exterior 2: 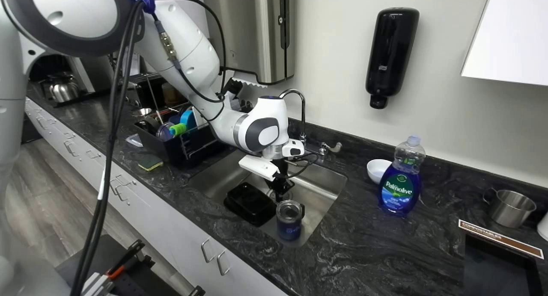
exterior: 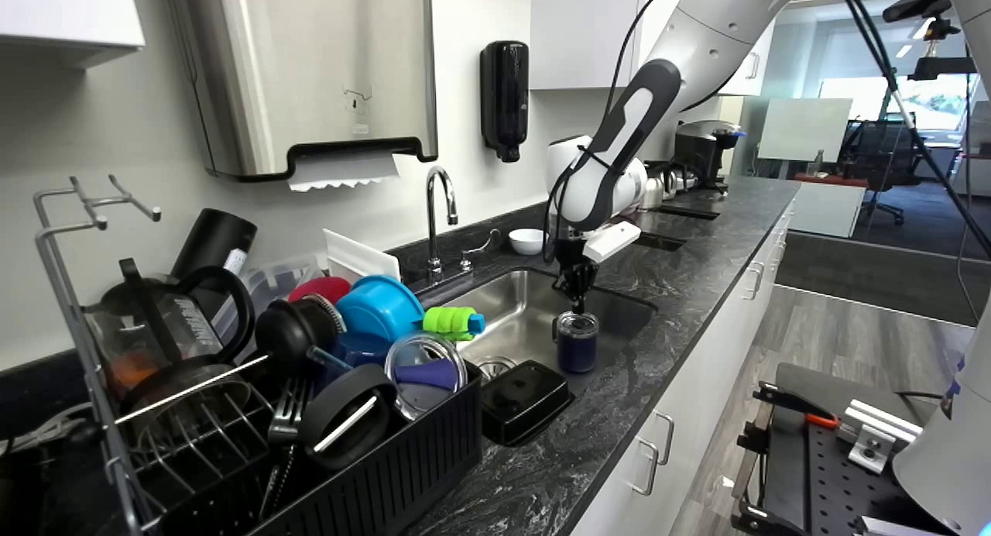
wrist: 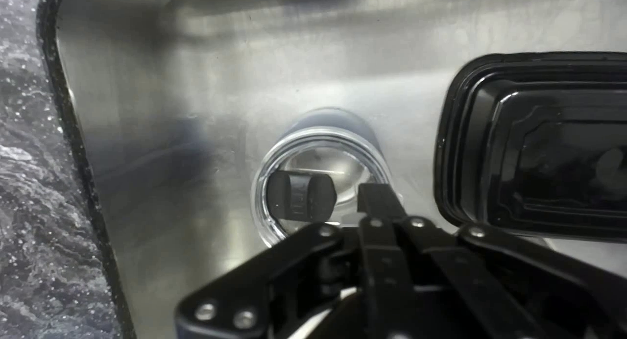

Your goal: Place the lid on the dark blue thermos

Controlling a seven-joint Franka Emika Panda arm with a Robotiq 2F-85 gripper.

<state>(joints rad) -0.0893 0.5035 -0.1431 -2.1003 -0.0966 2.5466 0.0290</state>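
While my gripper (wrist: 379, 199) hangs near the centre of the wrist view, jaws together and nothing between them, the lid (wrist: 321, 192) lies across the mouth of the dark blue thermos (exterior: 577, 350), which stands upright in the streaked steel sink (wrist: 220, 79). The step in hand looks to be pressing it home; whether it is fully seated, or whether my tips touch it, I cannot tell. To do it well I should ease left in that frame, over the lid's middle, then push straight down, gently: weight on one edge could tilt it or tip the thermos. Clear and round, the lid carries a dark slider (wrist: 300, 196) with a raised bar; smooth navy walls curve below. At right sits a glossy black rectangular container (wrist: 553, 143); pale-veined tabletop (wrist: 34, 206) fills the left edge.
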